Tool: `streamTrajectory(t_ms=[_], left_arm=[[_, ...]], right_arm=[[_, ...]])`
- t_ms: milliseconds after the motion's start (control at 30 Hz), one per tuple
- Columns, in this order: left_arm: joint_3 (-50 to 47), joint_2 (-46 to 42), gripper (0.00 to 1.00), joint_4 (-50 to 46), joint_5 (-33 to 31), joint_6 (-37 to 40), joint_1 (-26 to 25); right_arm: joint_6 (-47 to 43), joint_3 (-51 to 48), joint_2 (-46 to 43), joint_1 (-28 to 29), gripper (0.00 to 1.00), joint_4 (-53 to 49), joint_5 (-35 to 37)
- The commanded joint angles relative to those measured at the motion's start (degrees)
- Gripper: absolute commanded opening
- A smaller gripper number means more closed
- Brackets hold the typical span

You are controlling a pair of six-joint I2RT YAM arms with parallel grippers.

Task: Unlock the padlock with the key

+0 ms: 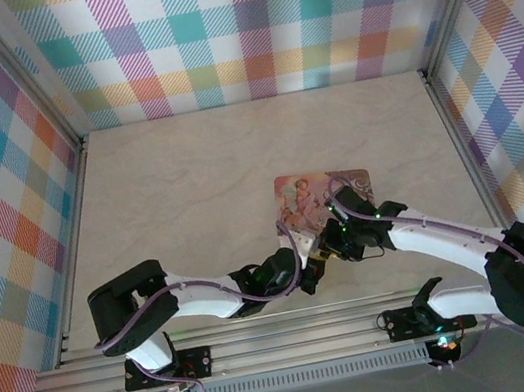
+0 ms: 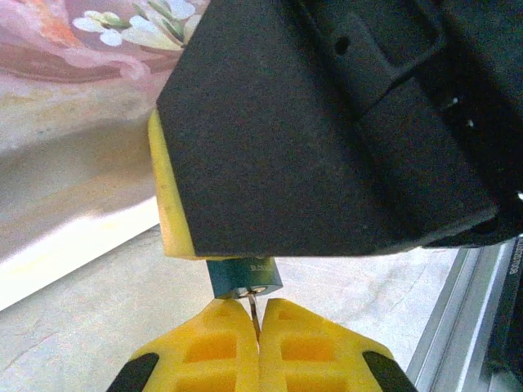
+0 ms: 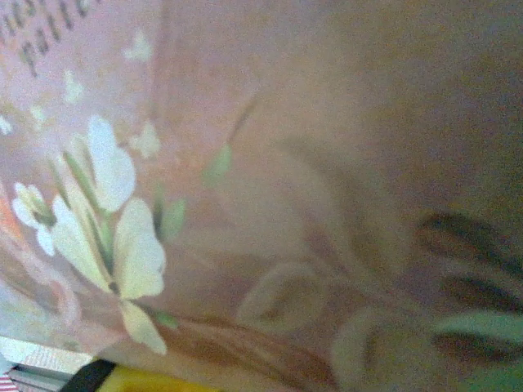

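Observation:
The blue padlock (image 2: 243, 276) sticks out from under a black finger with a yellow pad (image 2: 327, 122) of my right gripper (image 1: 332, 245), which is closed on its upper part; the shackle is hidden. My left gripper (image 2: 260, 309) is shut on the thin grey key (image 2: 255, 309), whose blade runs up into the keyhole in the padlock's bottom face. In the top view the two grippers meet tip to tip, the left gripper (image 1: 310, 275) just in front of the pink picture-printed box (image 1: 322, 190). The right wrist view looks at the box's flowered face (image 3: 286, 163) from very close.
The pink box (image 2: 98, 49) lies just behind the padlock. An aluminium rail (image 1: 297, 337) runs along the table's near edge, close in front of the grippers (image 2: 466, 327). Checked walls (image 1: 242, 27) enclose the table; bare tabletop (image 1: 180, 190) lies to the left and behind.

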State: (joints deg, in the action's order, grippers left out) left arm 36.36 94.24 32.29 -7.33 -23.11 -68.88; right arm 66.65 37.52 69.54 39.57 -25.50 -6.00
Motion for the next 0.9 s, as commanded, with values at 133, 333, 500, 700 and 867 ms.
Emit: streamTrajectory(t_ms=[133, 333, 500, 700, 867], left_arm=[[-4.72, -1.89, 0.00, -2.43, -3.62, -0.22, 0.82], [-3.86, -1.51, 0.00, -3.38, -1.81, -0.01, 1.12], [-4.05, -1.86, 0.00, -1.56, 1.01, -3.60, 2.00], [-7.84, -0.19, 0.00, 11.16, 13.36, -16.42, 7.42], [-8.65, 1.33, 0.00, 17.12, 20.20, -22.83, 9.76]], right_arm=[[1.52, 1.54, -4.95, 0.42, 0.51, -7.09, -4.82], [3.41, -0.70, -6.84, 0.41, 0.57, -5.71, -4.30], [5.71, -3.54, -10.19, 0.41, 0.58, -3.33, -2.44], [9.77, -9.05, -13.15, 0.81, 0.57, 5.50, -0.45], [8.75, -8.86, -9.62, 1.43, 0.58, 9.16, -0.22]])
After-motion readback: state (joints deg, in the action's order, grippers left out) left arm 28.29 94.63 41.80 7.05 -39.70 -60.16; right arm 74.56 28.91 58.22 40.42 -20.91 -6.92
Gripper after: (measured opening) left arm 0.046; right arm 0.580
